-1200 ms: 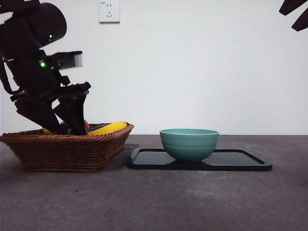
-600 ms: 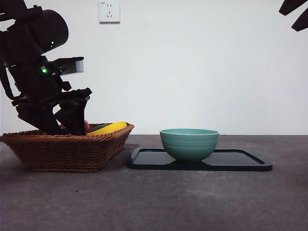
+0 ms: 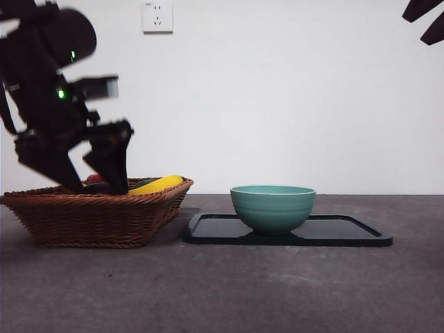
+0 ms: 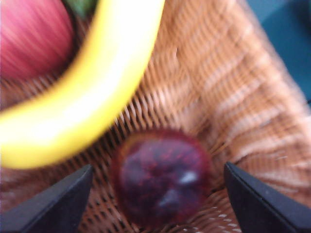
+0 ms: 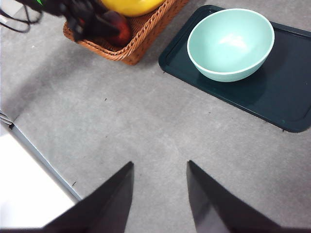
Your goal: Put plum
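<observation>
The plum (image 4: 160, 179), dark maroon and glossy, lies on the wicker floor of the basket (image 4: 233, 97). My left gripper (image 4: 158, 167) is open, one jaw on either side of the plum with a gap on both sides. In the front view the left gripper (image 3: 90, 177) reaches down into the basket (image 3: 97, 218) at the left, and the plum's dark top shows between the jaws above the basket rim. High at the right, my right gripper (image 5: 158, 194) hangs open over bare table, holding nothing.
A yellow banana (image 4: 82, 97) and a red fruit (image 4: 29, 39) lie in the basket beside the plum. A teal bowl (image 3: 272, 207) stands on a black tray (image 3: 347, 232) to the right of the basket. A wall socket (image 3: 157, 15) is behind.
The left arm has shifted slightly over the basket and now shows blurred; its jaws stay down inside the basket. The right arm, bowl and tray have not moved.
</observation>
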### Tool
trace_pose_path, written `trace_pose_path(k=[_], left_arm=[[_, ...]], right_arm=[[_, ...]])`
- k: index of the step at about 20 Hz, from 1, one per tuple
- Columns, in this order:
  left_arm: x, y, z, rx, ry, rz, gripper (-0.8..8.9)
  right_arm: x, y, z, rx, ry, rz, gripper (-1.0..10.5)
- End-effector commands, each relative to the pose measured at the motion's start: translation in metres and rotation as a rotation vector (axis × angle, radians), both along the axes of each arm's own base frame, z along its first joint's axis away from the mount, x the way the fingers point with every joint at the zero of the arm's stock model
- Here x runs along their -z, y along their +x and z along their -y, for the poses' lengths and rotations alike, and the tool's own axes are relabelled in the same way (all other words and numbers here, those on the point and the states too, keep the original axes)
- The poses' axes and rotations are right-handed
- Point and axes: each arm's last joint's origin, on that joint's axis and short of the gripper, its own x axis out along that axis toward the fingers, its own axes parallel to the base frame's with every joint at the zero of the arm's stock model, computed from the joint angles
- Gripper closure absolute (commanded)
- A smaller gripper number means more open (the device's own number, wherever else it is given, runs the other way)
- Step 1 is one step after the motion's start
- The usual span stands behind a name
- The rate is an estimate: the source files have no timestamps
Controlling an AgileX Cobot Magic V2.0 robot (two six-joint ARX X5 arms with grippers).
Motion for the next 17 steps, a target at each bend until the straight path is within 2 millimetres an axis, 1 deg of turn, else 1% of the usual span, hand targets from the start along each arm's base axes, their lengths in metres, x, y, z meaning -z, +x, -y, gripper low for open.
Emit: trace_pose_path(k=[1,4,8,10,12,14,17], left_arm=[[-0.029,-0.002,0.001,0.001,-0.031,0.087,3.78],[-0.056,-0.019,-0.003,0.024,-0.066,0.123,3.79],[-0.089,-0.053,-0.008,0.116,-0.192,0.127,3.79],[-0.102,-0.070,-0.011,0.177,-0.265,0.120,3.80],[-0.113,-0.087,-0.015,0.216,-0.322,0.109,3.80],[-0.119,-0.101,-0.019,0.240,-0.343,0.097,3.80],[-0.122,-0.119,-0.025,0.265,-0.363,0.038,3.80]], right_arm=[[-0.002,0.001,-0.001,-0.005,0.006,0.006,7.7],[-0.002,0.001,-0.001,-0.005,0.006,0.006,7.7],[-0.002,0.001,-0.001,-0.005,0.006,0.005,7.7],[-0.002,0.001,-0.001,-0.005,0.006,0.005,7.7],[-0.002,0.001,-0.001,-0.004,0.006,0.005,7.7],[-0.002,0.001,-0.001,0.000,0.009,0.001,7.7],[-0.002,0.001,-0.001,0.004,0.013,-0.005,7.7]])
